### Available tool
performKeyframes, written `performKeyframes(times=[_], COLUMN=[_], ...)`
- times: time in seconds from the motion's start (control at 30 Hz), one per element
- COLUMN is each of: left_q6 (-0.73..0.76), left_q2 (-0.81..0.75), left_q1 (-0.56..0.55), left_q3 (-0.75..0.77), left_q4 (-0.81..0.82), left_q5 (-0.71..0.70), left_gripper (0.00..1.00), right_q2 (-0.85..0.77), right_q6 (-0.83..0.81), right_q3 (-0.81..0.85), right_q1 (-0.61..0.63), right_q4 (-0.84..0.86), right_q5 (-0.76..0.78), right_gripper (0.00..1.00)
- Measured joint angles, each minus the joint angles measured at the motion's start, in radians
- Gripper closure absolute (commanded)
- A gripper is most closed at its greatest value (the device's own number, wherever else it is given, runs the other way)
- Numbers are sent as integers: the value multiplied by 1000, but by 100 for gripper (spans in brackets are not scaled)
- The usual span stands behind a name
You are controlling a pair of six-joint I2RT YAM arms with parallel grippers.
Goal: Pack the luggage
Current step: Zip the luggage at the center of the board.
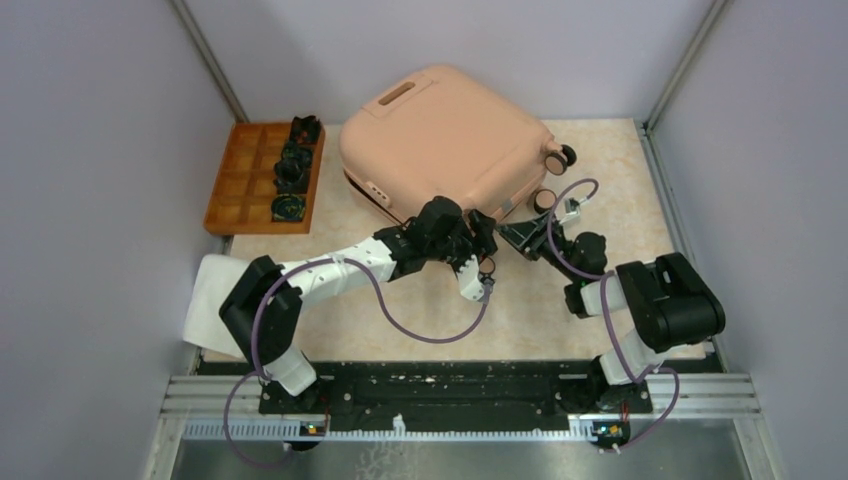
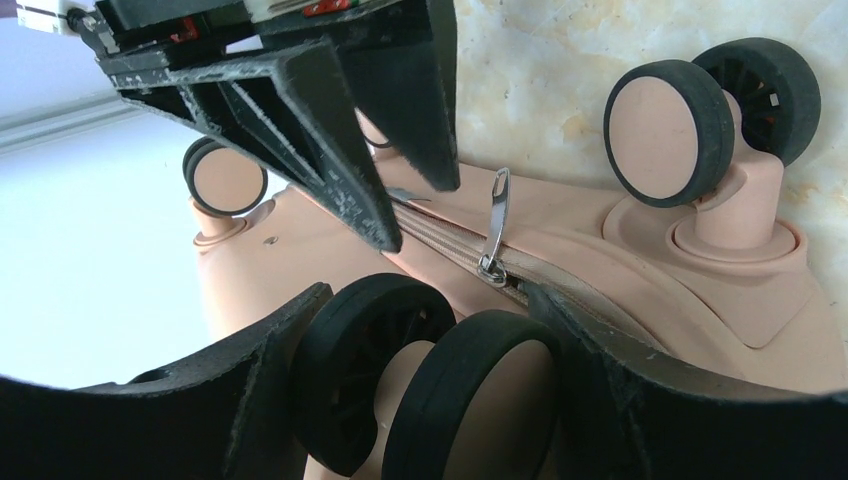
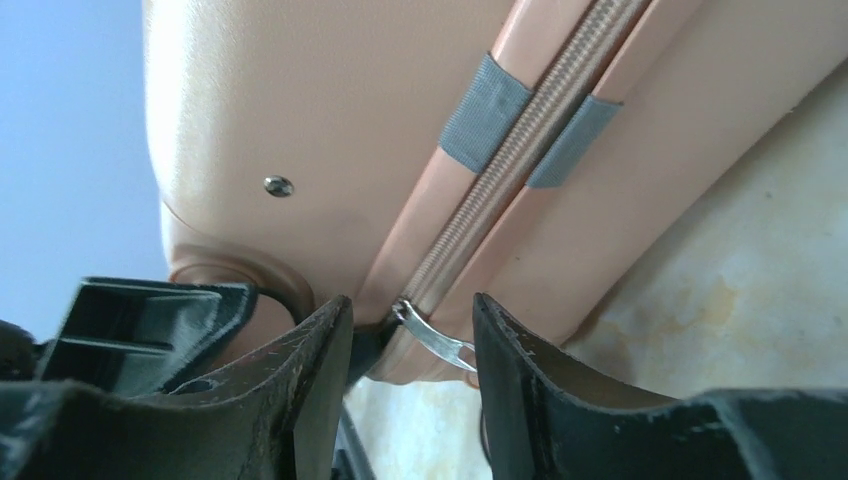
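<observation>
Lying closed at the far middle of the table [image 1: 620,170], the luggage [image 1: 450,130] had both arms at its wheeled end. The right gripper [image 3: 412,310] stood narrowly parted astride the zipper pull [image 3: 437,341]. The left gripper [image 2: 428,300] was spread wide around a twin wheel [image 2: 440,385]; whether it gripped the wheel was unclear.

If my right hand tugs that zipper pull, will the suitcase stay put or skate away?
The luggage lies flat on its shell, wheels sticking out sideways, so it would probably slide rather than roll. Its shell looks smooth and rigid, so little may anchor it. The zipper pull is thin metal, likely slippery.
</observation>
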Motion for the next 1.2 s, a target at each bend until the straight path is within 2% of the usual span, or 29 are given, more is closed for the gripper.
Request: performKeyframes(times=[0.07, 0.1, 0.23, 0.27, 0.3, 0.33, 0.7, 0.83, 0.87, 0.9, 0.93, 0.97, 1.0, 1.03, 1.17, 1.2], left_q6=[2, 2, 2, 2, 2, 2, -5, -5, -5, -6, -6, -6, -6, -6, -7, -8], left_q2=[-1, -2, -2, -2, -3, -3, -4, -4, -4, -4, -6, -8, -10, -11, -19, -21], left_q1=[0, 0, 0, 0, 0, 0, -1, -2, -2, -2, -2, -2, -2, -2, 1, 1], left_q3=[1, 1, 1, 1, 1, 1, 17, 21, 21, 21, 21, 22, 21, 22, 21, 21], left_q4=[-2, -3, -5, -5, -5, -5, -29, -37, -37, -39, -41, -43, -46, -46, -53, -54], left_q5=[-1, -2, -2, -2, -3, -4, -11, -12, -13, -14, -15, -16, -17, -23, -38, -39], left_gripper=[63, 68, 98, 100, 100, 100, 100, 100, 100, 100, 100, 100, 100, 100, 100, 100], right_q2=[-6, -16, -43, -43, -43, -42, 172, 200, 242, 299, 381, 456, 533, 586, 569, 536], right_q6=[-52, -95, -236, -259, -276, -285, -186, -18, 46, 112, 191, 248, 312, 331, 341, 310], right_q3=[-12, -16, -8, -7, -7, -7, 24, -5, 8, 43, 111, 179, 256, 303, 283, 250], right_q1=[0, 0, 0, 0, 0, 0, 2, -37, -64, -92, -116, -132, -141, -151, -145, -146], right_q4=[-6, -31, -137, -145, -148, -142, 112, 211, 232, 241, 251, 259, 261, 299, 286, 229], right_q5=[5, 5, 8, 7, 6, 3, -110, -113, -153, -197, -246, -283, -332, -389, -393, -375], right_gripper=[45, 42, 28, 23, 4, 2, 1, 3, 6, 23, 29, 29, 23, 4, 1, 1])
